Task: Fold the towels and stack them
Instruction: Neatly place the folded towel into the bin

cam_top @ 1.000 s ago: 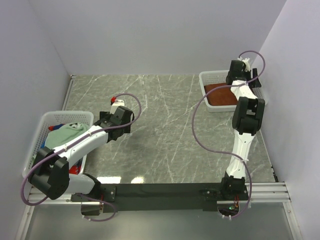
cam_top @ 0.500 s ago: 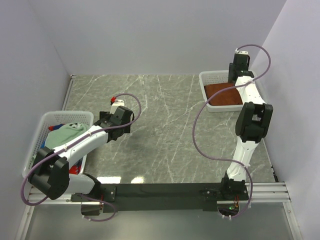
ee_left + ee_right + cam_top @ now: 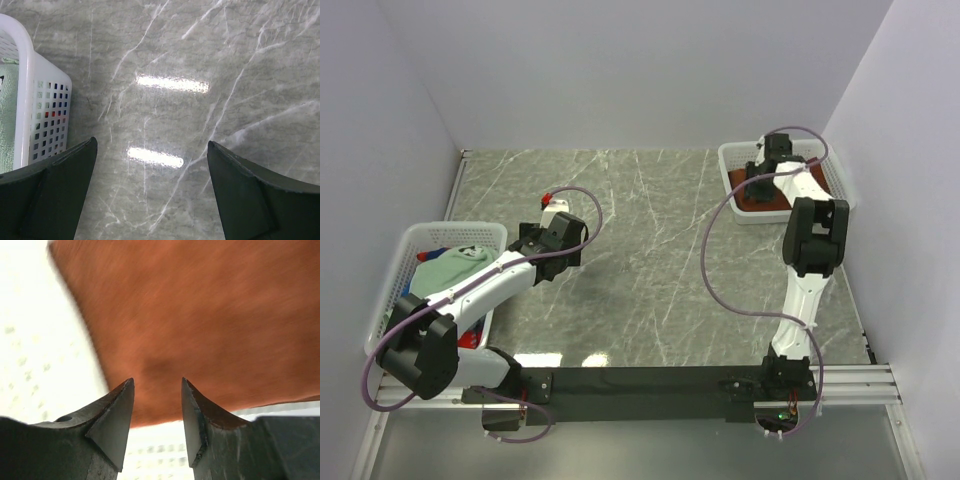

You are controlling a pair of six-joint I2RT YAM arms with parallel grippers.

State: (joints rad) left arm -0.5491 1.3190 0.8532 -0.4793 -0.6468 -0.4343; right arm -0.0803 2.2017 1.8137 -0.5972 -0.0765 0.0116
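A rust-brown towel (image 3: pixel 770 196) lies flat in the white mesh basket (image 3: pixel 734 160) at the back right. It fills the right wrist view (image 3: pixel 200 315). My right gripper (image 3: pixel 157 382) hangs just above its near edge with the jaws partly open and nothing between them; in the top view it is over the basket (image 3: pixel 760 180). A pale mint-green towel (image 3: pixel 445 268) and bright patterned ones lie in the left basket (image 3: pixel 390 290). My left gripper (image 3: pixel 152 150) is wide open and empty over bare table, to the right of that basket (image 3: pixel 25 100).
The grey marble table (image 3: pixel 640 260) lies between the two baskets. Walls close in on the left, back and right. A small red and white object (image 3: pixel 552 201) sits behind the left wrist. Cables loop from both arms.
My right gripper has swung from the basket's far right rim leftward and down onto the rust-brown towel. The left arm has not moved.
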